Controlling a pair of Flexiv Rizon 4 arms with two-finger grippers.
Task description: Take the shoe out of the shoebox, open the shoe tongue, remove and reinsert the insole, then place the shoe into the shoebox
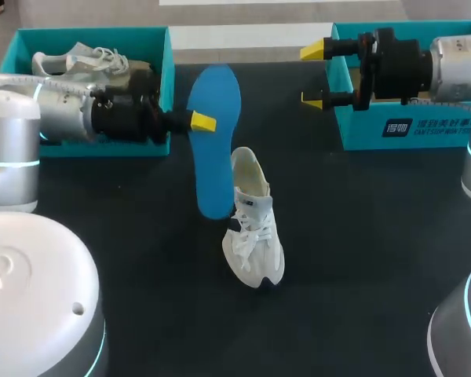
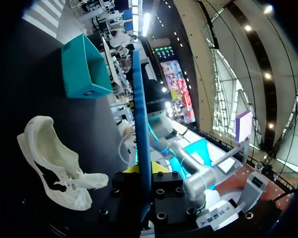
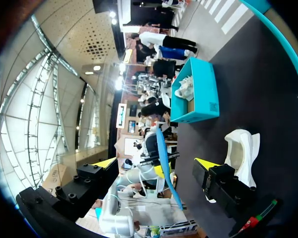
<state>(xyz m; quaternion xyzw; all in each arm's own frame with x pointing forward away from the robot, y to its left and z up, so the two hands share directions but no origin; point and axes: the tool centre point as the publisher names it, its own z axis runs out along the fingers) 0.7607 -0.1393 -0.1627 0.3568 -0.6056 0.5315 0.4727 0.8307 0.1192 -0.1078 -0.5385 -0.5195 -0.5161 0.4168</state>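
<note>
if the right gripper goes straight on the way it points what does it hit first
Probably the insole held in the left gripper: the right wrist view shows it dead ahead of the right gripper. Depth is unclear, so it might miss.

1. Your shoe (image 1: 253, 224) is a cream-white low sneaker with white laces and a dark side patch. It sits near the middle of the dark tabletop (image 1: 361, 236), toe toward you, its collar gaping wide.
2. Your insole (image 1: 214, 137) is blue and flat, out of the shoe. The left fingers (image 1: 203, 122) grip it by one long edge. Its near end overlaps the shoe's heel from above; you cannot tell whether they touch.
3. A teal shoebox (image 1: 94, 35) stands open at the far left, with a second white sneaker (image 1: 78, 59) inside.
4. Another teal shoebox (image 1: 400, 129) stands open at the far right, with white print on its front wall.
</note>
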